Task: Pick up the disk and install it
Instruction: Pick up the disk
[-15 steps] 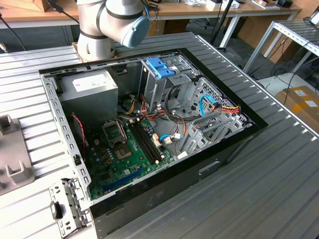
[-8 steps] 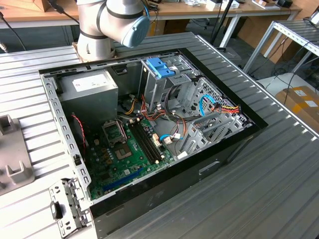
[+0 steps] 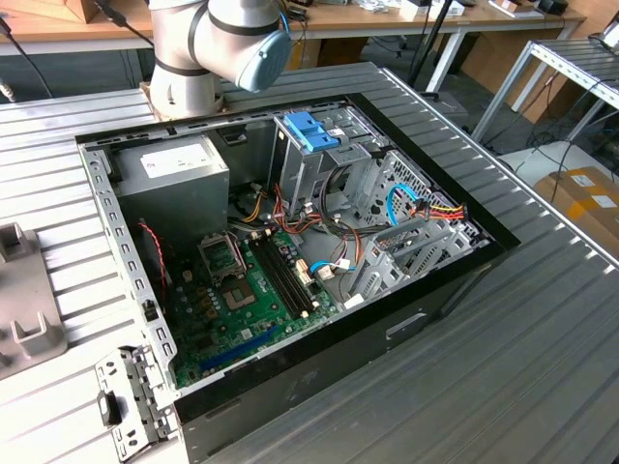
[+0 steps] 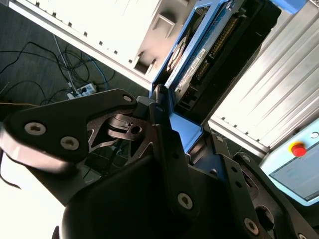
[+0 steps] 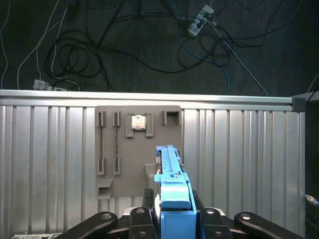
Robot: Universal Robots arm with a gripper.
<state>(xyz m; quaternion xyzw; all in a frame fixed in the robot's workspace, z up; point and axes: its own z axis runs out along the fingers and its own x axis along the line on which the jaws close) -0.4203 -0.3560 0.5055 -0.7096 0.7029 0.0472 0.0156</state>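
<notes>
First wrist view: gripper [image 5: 172, 219] has its fingers drawn narrow and clamped on the disk [image 5: 172, 191], which is held edge-on by its light-blue carrier. The disk hangs above the ribbed metal table [image 5: 249, 164]. Beyond it lies a grey fixture plate [image 5: 119, 159] with a small chip [image 5: 138, 122] seated in one slot. Loose cables [image 5: 149, 55] lie on the floor past the table edge. Exterior view: an open computer case [image 3: 319, 372] lies flat on the table. Inside are a power supply [image 3: 174, 174], a motherboard [image 3: 247, 300] and an upright drive cage [image 3: 300, 174] with a blue bracket [image 3: 311, 130] on top. Wire bundles [image 3: 435, 208] run beside the cage. The arm base [image 3: 184, 77] stands just behind the case.
</notes>
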